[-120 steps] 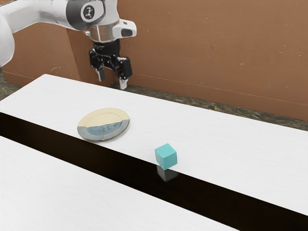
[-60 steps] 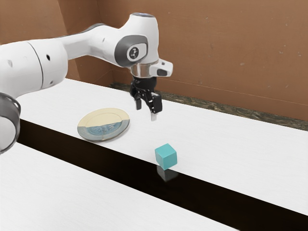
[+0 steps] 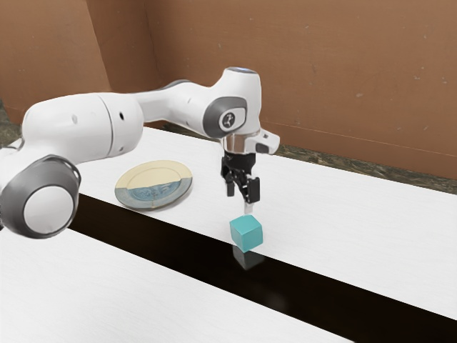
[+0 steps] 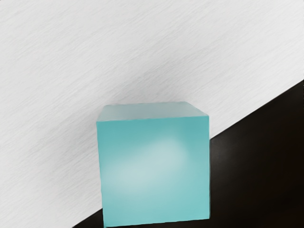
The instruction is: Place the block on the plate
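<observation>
Under the pincer (image 3: 239,201) sits a smooth, perhaps plastic cube (image 4: 156,171).

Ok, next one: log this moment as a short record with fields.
target: turquoise cube, at the border of the white tabletop and black strip
destination: cream-and-blue plate, bare, toward the exterior view's left
effector: gripper, open, just above the cube
held: nothing
status: cube not yet on the plate

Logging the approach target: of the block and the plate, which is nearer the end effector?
The teal block: the open end effector hovers just above it; the plate lies toward the exterior view's left.
</observation>
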